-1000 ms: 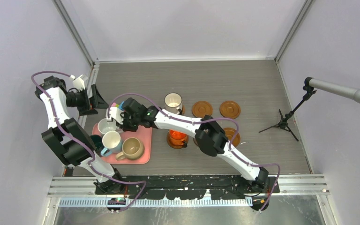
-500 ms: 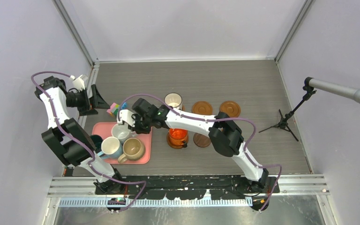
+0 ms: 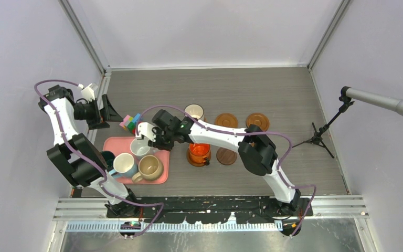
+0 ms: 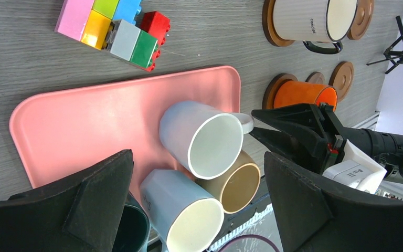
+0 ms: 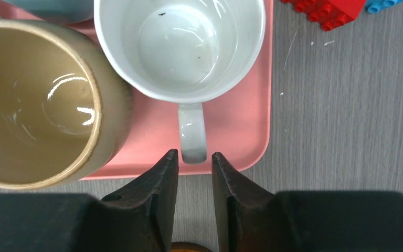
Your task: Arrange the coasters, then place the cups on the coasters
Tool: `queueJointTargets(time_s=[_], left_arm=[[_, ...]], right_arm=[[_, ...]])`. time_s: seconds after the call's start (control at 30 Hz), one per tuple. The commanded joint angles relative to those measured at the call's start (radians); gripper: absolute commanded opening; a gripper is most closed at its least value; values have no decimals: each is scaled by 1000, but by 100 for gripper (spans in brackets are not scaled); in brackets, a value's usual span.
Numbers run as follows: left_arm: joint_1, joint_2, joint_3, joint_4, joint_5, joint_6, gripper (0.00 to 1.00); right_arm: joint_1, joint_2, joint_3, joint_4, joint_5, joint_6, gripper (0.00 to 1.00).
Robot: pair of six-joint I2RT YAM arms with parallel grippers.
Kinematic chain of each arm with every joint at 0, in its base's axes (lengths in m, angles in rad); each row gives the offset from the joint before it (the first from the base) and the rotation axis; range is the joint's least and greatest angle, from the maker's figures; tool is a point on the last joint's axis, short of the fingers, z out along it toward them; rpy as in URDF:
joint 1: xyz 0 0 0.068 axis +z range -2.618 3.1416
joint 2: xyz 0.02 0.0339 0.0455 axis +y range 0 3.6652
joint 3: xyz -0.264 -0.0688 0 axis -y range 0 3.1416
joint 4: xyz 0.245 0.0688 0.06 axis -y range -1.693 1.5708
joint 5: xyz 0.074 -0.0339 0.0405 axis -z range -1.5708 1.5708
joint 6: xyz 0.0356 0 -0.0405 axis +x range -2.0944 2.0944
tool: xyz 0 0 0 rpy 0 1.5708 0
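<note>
Between the barely parted right fingers, a white ceramic mug's handle is sitting; whether clamped, I cannot tell. Four mugs are crowding the pink tray; two more are topping two of five visible brown wooden coasters beyond. Left fingers are gaping, empty.

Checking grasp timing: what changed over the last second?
The right end effector dragged the white mug by its handle rightward across the pink tray, nudging the light blue mug nearer; its jaws now look slightly loosened. The left end effector stayed open, the orange mug on its coaster unmoved.
</note>
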Motion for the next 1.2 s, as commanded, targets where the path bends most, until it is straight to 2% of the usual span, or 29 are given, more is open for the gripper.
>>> queueJointTargets(time_s=[0.0, 0.07, 0.17, 0.53, 0.7, 0.93, 1.03, 1.17], left_arm=[[8, -40, -3, -12, 32, -10, 97], [7, -37, 2, -15, 34, -7, 97], [7, -35, 11, -23, 40, -6, 97], [7, -19, 21, -33, 49, 2, 97], [7, -12, 17, -30, 50, 6, 97], [7, -2, 21, -32, 50, 8, 96], [7, 1, 21, -32, 53, 8, 96], [8, 5, 19, -35, 63, 5, 97]], right_arm=[[-7, 18, 93, -44, 0, 11, 39], [-4, 40, 123, -59, -7, 6, 48], [-5, 73, 162, -81, -14, -6, 54], [5, 171, 268, -127, -52, -63, 54], [7, 220, 319, -127, -63, -61, 50], [11, 233, 338, -128, -63, -69, 38], [10, 211, 314, -127, -67, -68, 26], [11, 163, 286, -134, -83, -34, 5]])
